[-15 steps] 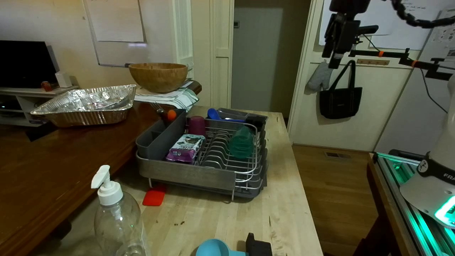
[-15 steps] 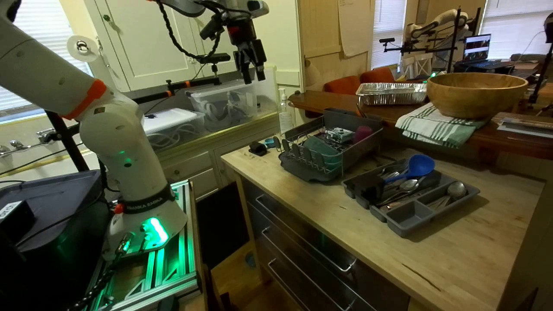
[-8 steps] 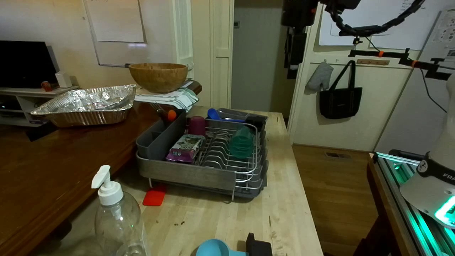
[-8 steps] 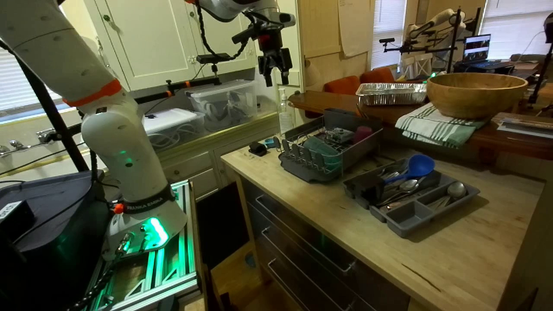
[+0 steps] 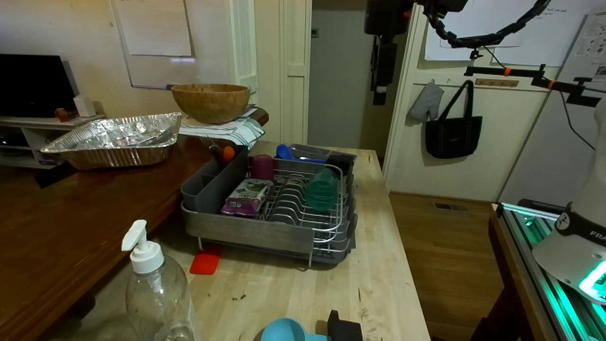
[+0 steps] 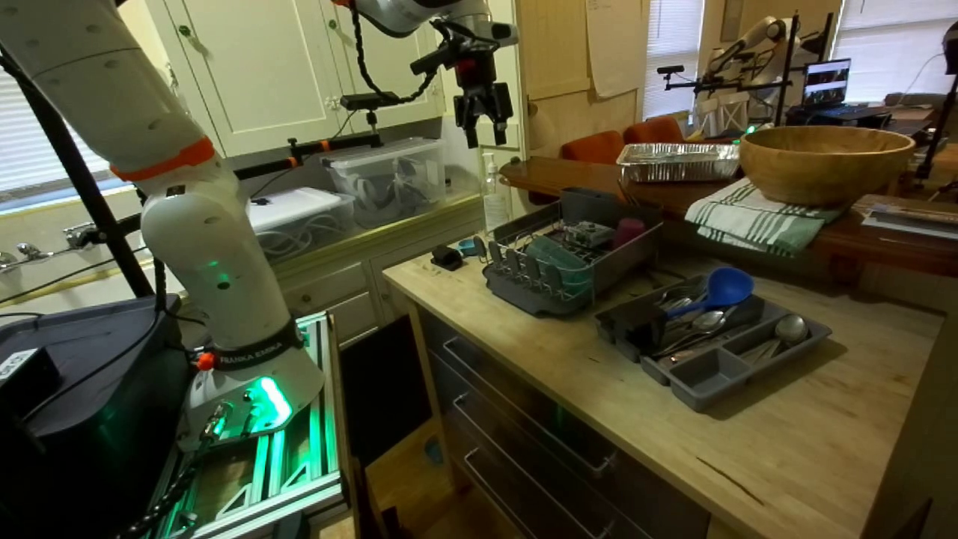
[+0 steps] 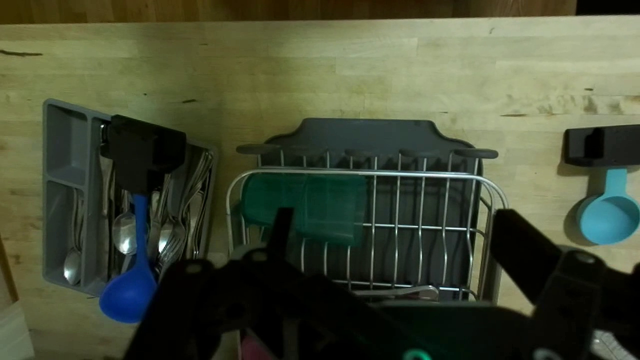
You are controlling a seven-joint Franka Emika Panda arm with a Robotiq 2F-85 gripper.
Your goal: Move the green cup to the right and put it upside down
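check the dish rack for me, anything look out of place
Yes: a printed packet with a purple end sits in the dish rack, odd because it looks like packaged goods, not dishware. The green cup there also lies tipped on its side.

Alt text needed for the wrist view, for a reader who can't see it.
A green cup lies on its side in a wire dish rack, seen from above, with two dark robot fingers spread apart in the foreground. A cutlery tray with a blue ladle across it is at left, a light-blue scoop at right.
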